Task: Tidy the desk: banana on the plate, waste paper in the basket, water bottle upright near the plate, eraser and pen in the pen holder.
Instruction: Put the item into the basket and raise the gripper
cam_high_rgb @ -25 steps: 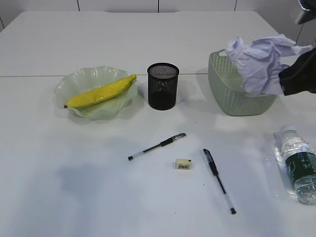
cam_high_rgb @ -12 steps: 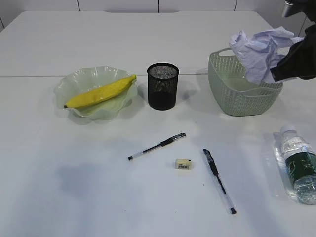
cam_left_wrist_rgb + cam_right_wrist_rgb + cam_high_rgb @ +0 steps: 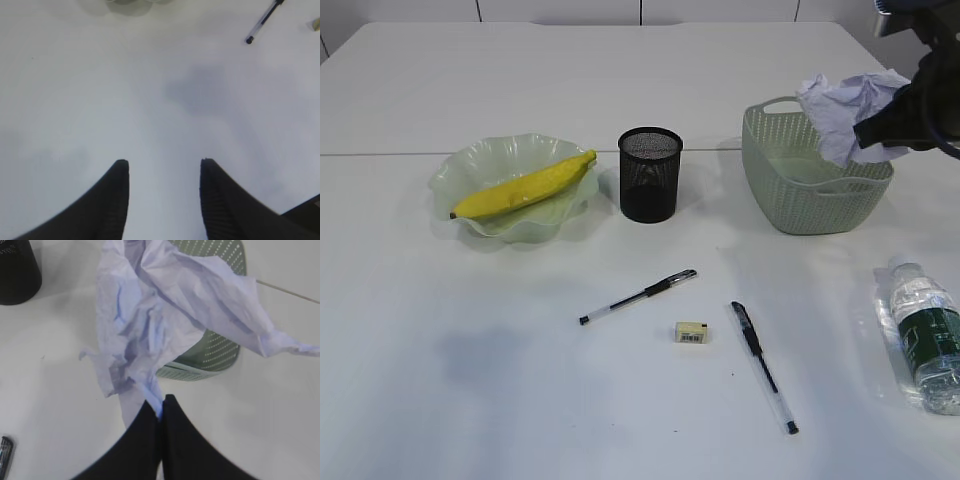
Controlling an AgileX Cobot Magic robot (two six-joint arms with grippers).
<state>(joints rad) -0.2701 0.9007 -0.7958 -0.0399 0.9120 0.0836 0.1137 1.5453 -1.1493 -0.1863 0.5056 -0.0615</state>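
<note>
In the exterior view the white surface [image 3: 520, 400] carries a pale green plate [image 3: 470, 165] at the left with the banana [image 3: 525, 187] lying across it. Just right of the plate stands the black mesh pen holder [image 3: 650, 174], upright, with bare room on every side. Farther right sits the green basket [image 3: 800, 190], its mouth open. Above the basket's right rim the right pincer [image 3: 876, 128] holds the crumpled waste paper [image 3: 843, 110]; the paper hangs over that rim, partly above the opening. In front, on open surface, lie one pen [image 3: 640, 296] slanting up to the right, the eraser [image 3: 692, 332] just below its right end, and a second pen [image 3: 764, 366] slanting down to the right, close beside the eraser but apart from it. The water bottle [image 3: 928, 334] lies on its side near the right edge of the picture, well apart from the plate. The front left of the surface is bare.

The left wrist view shows the left pincer [image 3: 164, 175] with its two dark fingers [image 3: 112, 200] parted and nothing between them, hovering over bare white surface. At the top edge a bit of the plate shows, and at the top right the tip of a pen.

The right wrist view shows the right pincer's fingers pressed together, pinching a fold of the waste paper. The paper spreads out above them, covering much of the basket behind it. The pen holder sits at the top left corner.
</note>
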